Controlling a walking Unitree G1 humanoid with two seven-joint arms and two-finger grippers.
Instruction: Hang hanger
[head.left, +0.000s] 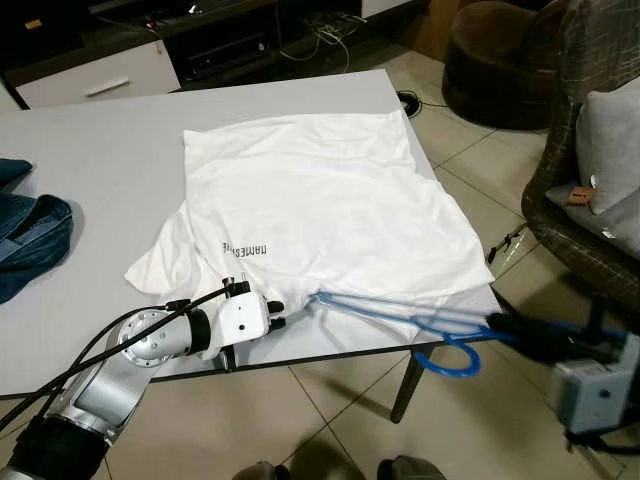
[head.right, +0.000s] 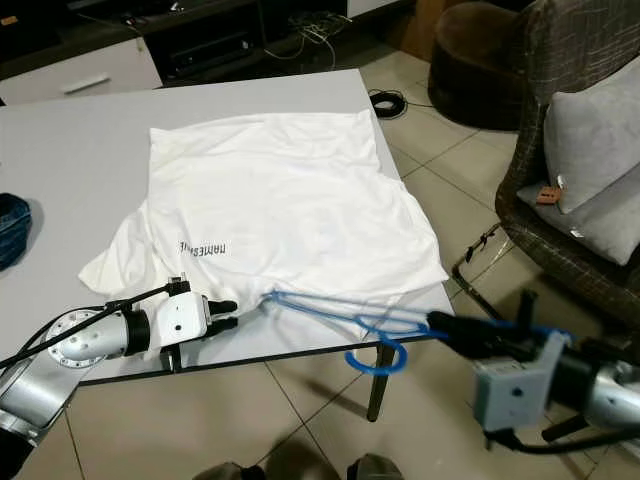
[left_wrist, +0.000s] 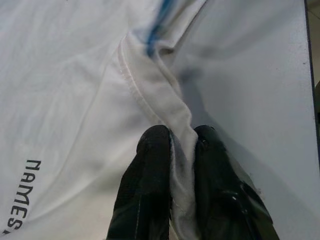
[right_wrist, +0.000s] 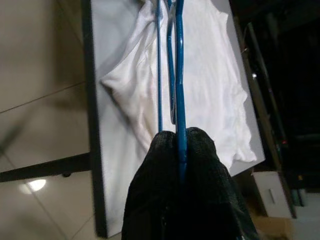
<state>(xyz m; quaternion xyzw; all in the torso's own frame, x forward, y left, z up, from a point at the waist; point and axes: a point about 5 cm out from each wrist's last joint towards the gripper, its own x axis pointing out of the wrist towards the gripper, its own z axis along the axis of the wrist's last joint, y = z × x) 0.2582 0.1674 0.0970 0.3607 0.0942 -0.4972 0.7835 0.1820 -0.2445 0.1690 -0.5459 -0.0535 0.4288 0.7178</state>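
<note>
A white T-shirt (head.left: 320, 200) lies flat on the grey table (head.left: 90, 180), its printed side near the front edge. A blue wire hanger (head.left: 400, 315) is held above the shirt, its tip at the neckline, its hook (head.left: 448, 362) hanging past the table edge. My right gripper (head.left: 505, 326) is shut on the hanger beside the hook; the right wrist view has the blue wire (right_wrist: 179, 100) pinched between the fingers. My left gripper (head.left: 278, 312) is shut on the shirt's collar (left_wrist: 155, 95) at the front edge, cloth bunched between its fingertips (left_wrist: 155, 145).
Blue jeans (head.left: 30, 235) lie at the table's left edge. An armchair (head.left: 590, 170) with grey cushions stands to the right, a brown pouf (head.left: 495, 60) behind it. A TV cabinet (head.left: 180, 45) runs along the back. Tiled floor lies below the front edge.
</note>
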